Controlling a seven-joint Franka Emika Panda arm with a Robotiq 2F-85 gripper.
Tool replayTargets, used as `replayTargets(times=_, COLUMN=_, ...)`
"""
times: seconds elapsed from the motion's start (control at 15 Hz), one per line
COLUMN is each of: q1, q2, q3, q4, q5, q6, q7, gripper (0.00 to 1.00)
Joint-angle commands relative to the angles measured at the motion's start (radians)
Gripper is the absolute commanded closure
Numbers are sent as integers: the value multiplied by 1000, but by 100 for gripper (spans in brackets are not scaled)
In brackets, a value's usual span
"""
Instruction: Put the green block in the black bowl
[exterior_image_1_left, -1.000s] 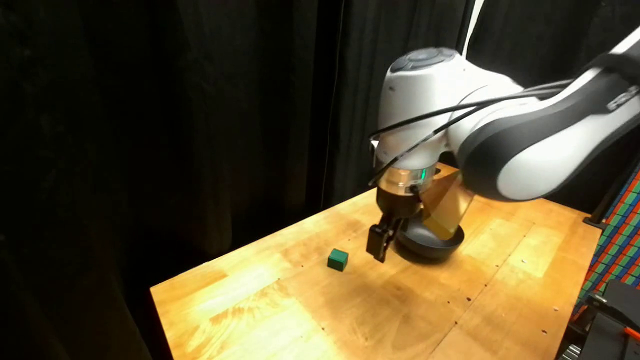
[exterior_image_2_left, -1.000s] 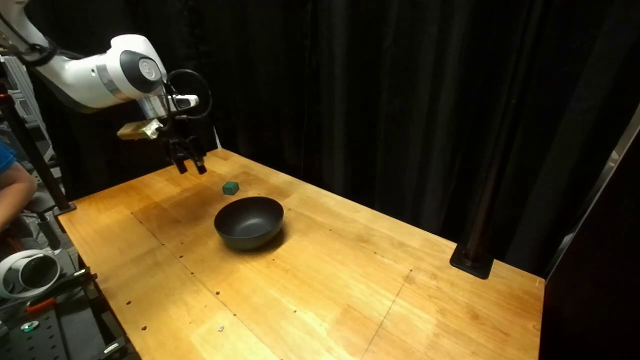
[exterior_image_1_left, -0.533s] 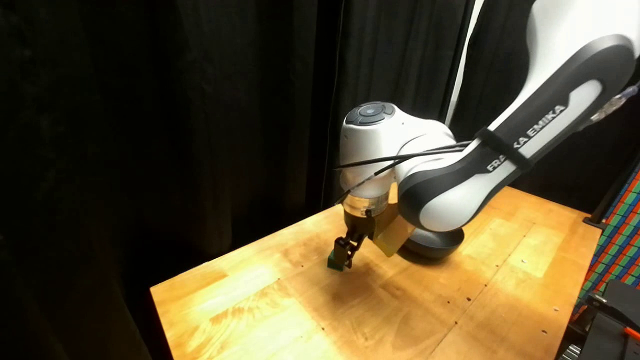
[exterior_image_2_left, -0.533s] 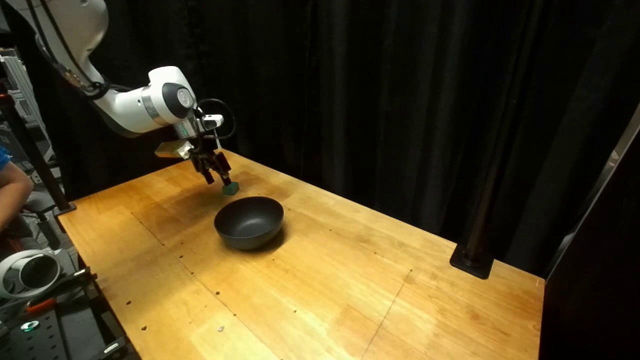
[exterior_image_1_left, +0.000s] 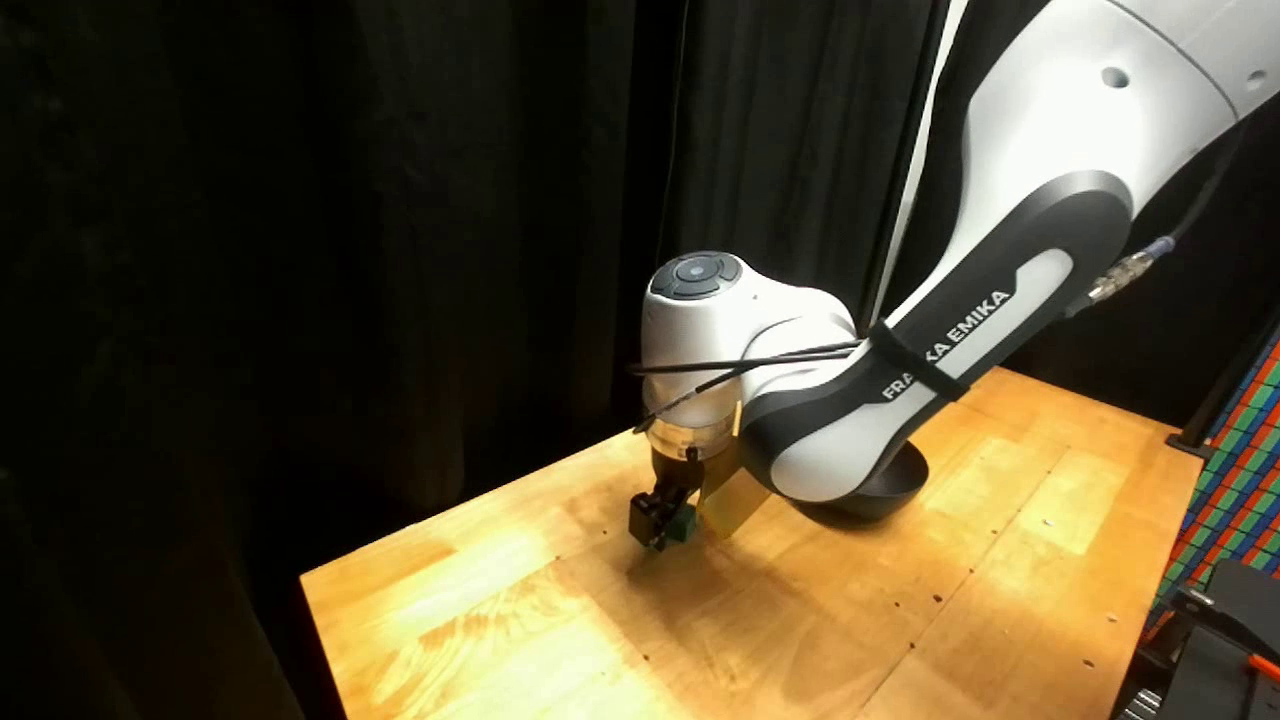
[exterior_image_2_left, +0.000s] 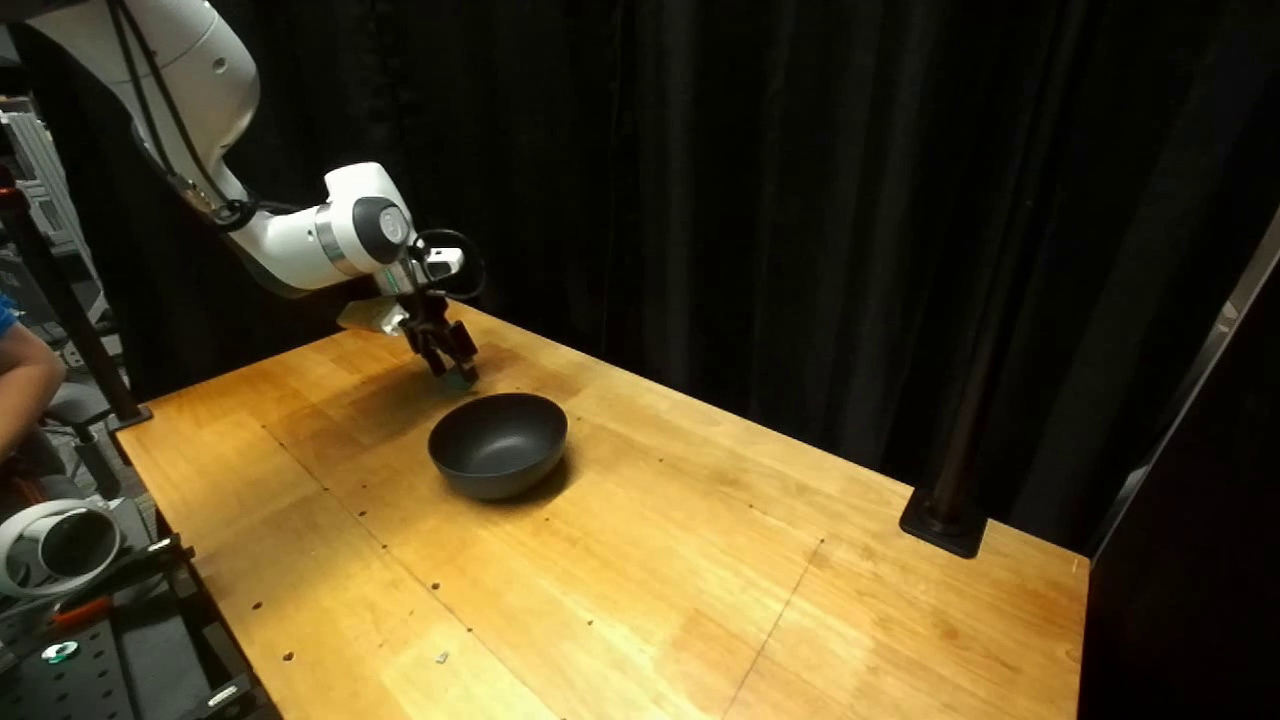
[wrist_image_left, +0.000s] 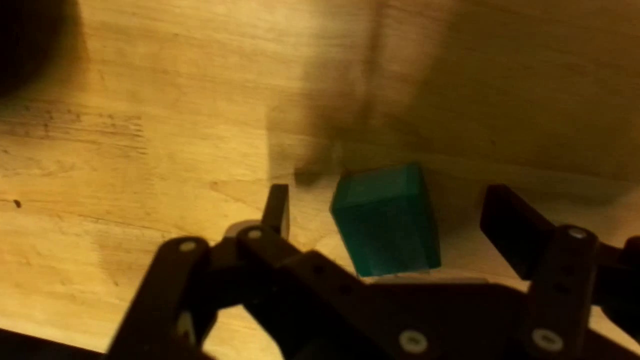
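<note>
- Down at the wooden surface (exterior_image_2_left: 650, 560), the gripper (wrist_image_left: 387, 197) has the green block (wrist_image_left: 387, 227) between its fingers (wrist_image_left: 517, 230) but holds nothing: the jaws stand well apart, with a gap on either side of the block in the wrist view.
- Just across the way, in an exterior view, the black bowl (exterior_image_2_left: 498, 445) sits mouth up near the block; the block itself is outside it, resting on the surface as far as I can judge.
- So this looks like the moment for the grasp: lined up, not yet taken.
- Watch the angle, though! The block seems turned a touch against the fingers, so a slow, even squeeze is the way, letting them settle flat on two opposite faces.
- Depth counts too: the fingers want to reach well down the block's sides without pressing into the surface, and how near they are to it I can't tell.
- Rush this and the block could twist, or get shoved aside by whichever finger arrives first.
- Once the grip is firm, it calls for straight up, high enough to clear the bowl's rim, a short trip across, then a gentle release low over the middle so the block doesn't hop out.
</note>
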Motion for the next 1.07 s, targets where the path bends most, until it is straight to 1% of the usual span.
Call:
replayTargets(times=0.0, q1=40, q2=44, q3=-40, q4=65, q5=26, q6=14, q7=-17, gripper=34)
replayTargets(times=0.07, q1=44, q2=48, q3=-45, q4=70, q5=25, q6=12, q7=-18, gripper=41)
replayTargets(times=0.13, q1=47, q2=48, q3=-48, q4=72, q5=26, q6=10, q7=-21, gripper=51)
replayTargets(times=0.2, q1=48, q2=42, q3=-49, q4=68, q5=28, q6=8, q7=-23, gripper=58)
replayTargets(times=0.4, q1=39, q2=-10, q3=-27, q4=30, q5=72, q6=-66, q7=-54, gripper=81)
replayTargets(times=0.53, q1=43, q2=-64, q3=-33, q4=-9, q5=81, q6=-121, q7=-56, gripper=82)
replayTargets(times=0.8, q1=59, q2=-250, q3=-91, q4=-133, q5=8, q6=-281, q7=18, gripper=82)
replayTargets(times=0.87, q1=52, q2=-293, q3=-102, q4=-161, q5=-15, q6=-312, q7=42, gripper=82)
replayTargets(times=1.0, q1=16, q2=-387, q3=-105, q4=-222, q5=-56, q6=-374, q7=76, gripper=82)
